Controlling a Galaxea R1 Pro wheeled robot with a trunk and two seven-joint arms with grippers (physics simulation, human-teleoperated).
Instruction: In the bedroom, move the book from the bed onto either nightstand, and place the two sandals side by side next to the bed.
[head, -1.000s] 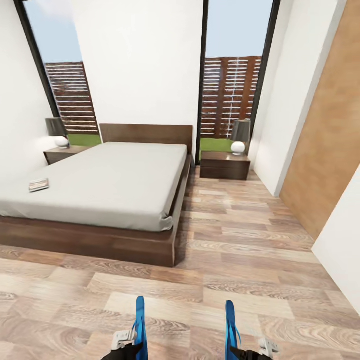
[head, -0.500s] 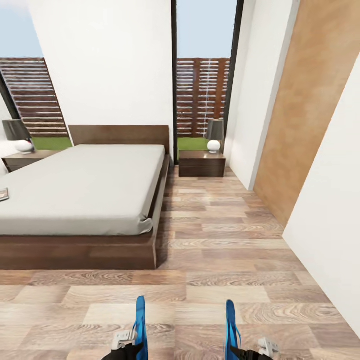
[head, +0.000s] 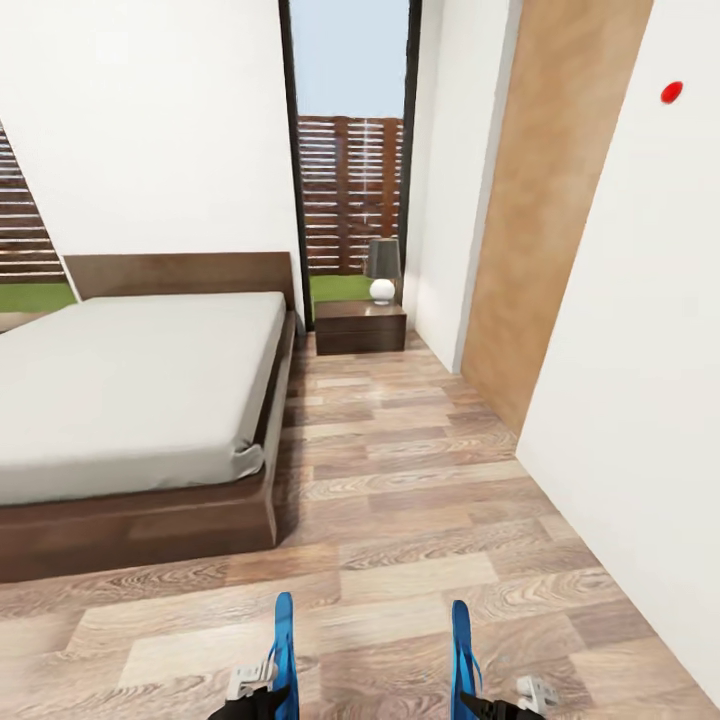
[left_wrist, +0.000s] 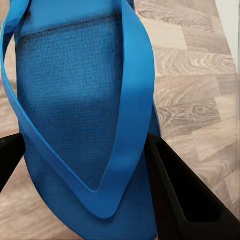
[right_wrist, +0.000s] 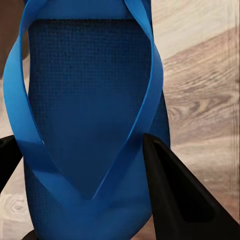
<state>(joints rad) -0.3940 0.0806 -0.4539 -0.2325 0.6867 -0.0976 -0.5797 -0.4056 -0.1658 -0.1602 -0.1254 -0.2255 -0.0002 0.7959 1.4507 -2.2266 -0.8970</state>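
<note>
Head view: both arms low at the near edge of the frame, each carrying one blue flip-flop edge-up, heels pointing ahead.

Left gripper (head: 262, 690): closed on the left sandal (head: 284, 655). In the left wrist view the black fingers (left_wrist: 185, 195) sit either side of the sole, pressed against the sandal (left_wrist: 75, 115); its blue Y-strap runs up from between them.

Right gripper (head: 495, 700): closed on the right sandal (head: 462, 655). In the right wrist view the dark fingers (right_wrist: 175, 190) clamp the toe end of the sandal (right_wrist: 87, 100), strap side toward the camera.

The two sandals are held apart, roughly parallel, above the wood-plank floor (head: 420, 500), which also shows beyond both sandals in the wrist views.

Bed (head: 130, 380): ahead of the left gripper and off to its outer side, well apart from it; grey mattress, dark frame, headboard against the white wall.

Nightstand (head: 360, 327): far ahead of both grippers, just beside the bed's head corner, below the tall window. A lamp (head: 382, 270) with a white ball base stands on it.

Brown wall panel (head: 540, 200) and white wall with a small red dot (head: 671, 92): ahead of the right gripper, to its outer side.
</note>
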